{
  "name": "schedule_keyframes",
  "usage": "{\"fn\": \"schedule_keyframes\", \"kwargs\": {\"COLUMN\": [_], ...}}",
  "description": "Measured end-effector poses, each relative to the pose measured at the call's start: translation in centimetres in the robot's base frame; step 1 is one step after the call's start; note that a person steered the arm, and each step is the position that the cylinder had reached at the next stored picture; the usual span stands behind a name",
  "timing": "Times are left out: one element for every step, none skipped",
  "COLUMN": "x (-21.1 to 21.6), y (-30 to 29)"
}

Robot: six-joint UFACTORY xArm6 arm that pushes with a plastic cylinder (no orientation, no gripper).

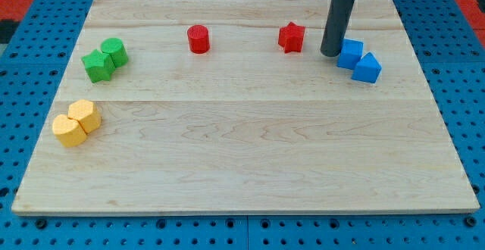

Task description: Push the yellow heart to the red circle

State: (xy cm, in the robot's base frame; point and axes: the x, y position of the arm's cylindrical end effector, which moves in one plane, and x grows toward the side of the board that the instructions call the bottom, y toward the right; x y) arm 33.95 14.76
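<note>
Two yellow blocks [76, 123] sit touching, far left of and below my tip [330, 54]; which is the heart, I cannot tell. Tip touches the blue cube. Approach comes first, toward yellow heart.

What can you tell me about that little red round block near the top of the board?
The red circle is a short, solid-looking cylinder, glossy red, standing upright on its flat end on the wooden board. It sits alone near the view's top, left of centre, touching no other block. My tip is far off to the view's right.
</note>
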Motion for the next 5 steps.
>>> {"fn": "schedule_keyframes", "kwargs": {"x": [0.0,0.0,1.1,5.5,12.7], "y": [1.4,1.5,0.5,-2.8,-6.4]}}
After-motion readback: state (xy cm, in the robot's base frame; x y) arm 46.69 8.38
